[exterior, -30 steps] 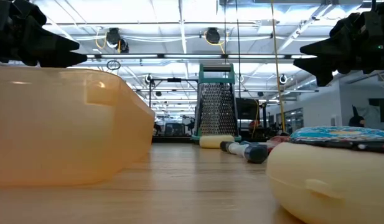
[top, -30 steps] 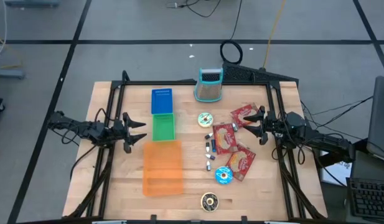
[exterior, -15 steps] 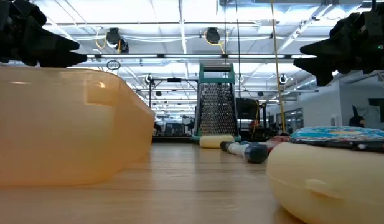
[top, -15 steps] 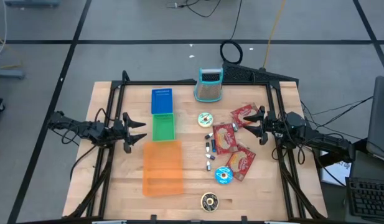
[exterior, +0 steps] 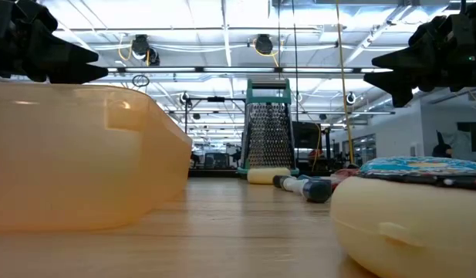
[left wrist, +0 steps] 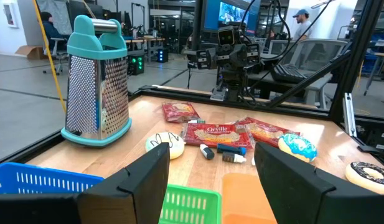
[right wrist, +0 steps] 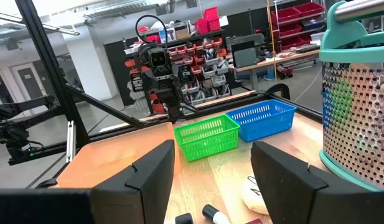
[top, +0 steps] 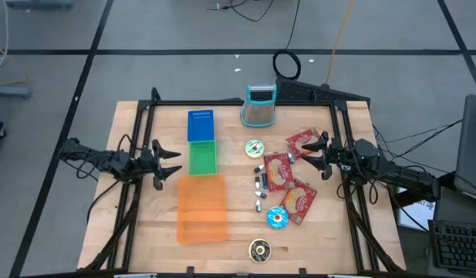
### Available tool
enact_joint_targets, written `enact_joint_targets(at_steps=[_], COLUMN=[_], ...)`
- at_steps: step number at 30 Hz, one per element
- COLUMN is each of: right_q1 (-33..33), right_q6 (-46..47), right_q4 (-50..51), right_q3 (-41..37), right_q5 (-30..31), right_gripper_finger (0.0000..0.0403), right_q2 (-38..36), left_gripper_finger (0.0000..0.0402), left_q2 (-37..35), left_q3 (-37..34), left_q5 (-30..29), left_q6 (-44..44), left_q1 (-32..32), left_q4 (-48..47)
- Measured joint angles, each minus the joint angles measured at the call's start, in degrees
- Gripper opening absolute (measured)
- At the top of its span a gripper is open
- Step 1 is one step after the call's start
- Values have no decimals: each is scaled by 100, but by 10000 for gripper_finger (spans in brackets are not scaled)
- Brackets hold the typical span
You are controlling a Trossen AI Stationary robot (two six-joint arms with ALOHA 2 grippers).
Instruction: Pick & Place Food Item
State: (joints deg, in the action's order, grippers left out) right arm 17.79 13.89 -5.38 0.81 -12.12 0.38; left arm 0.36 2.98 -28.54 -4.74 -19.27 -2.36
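Around the cheese grater point(top: 258, 106) it's like this: snack packets point(top: 290, 181) sit just toward my right gripper point(top: 315, 155), baskets toward my left gripper point(top: 165, 164). Both wait at opposite table point(top: 137, 232) edges, fingers partly open, nothing held, bare wood along the near edge.

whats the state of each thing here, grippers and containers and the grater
left gripper: open, empty, at the table's left edge
right gripper: open, empty, at the right edge
orange translucent plastic bin: empty
green mesh basket: empty
blue mesh basket: empty
teal-framed metal grater: upright
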Motion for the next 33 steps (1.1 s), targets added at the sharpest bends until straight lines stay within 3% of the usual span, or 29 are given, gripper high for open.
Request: enact_joint_targets(at_steps=[17, 21, 28, 33], right_q1=[0, -25, -25, -27], right_q6=[43, 890, 2303, 2263], right_q4=[-191, -498, -1084, -1262], right_q3=[0, -1, -1, -1], right_q5=[8, -5, 600, 1161], right_gripper_finger=[201, 201, 201, 201], right_q2=[1, 0, 2, 2], left_gripper_finger=[237, 237, 237, 237], left_q2=[2, 2, 0, 2], left_q3=[0, 0, -1, 0], left_q5=[-1, -1, -1, 1], left_q6=[1, -1, 1, 1], left_q1=[1, 0, 1, 1], left_q4=[0, -1, 1, 1])
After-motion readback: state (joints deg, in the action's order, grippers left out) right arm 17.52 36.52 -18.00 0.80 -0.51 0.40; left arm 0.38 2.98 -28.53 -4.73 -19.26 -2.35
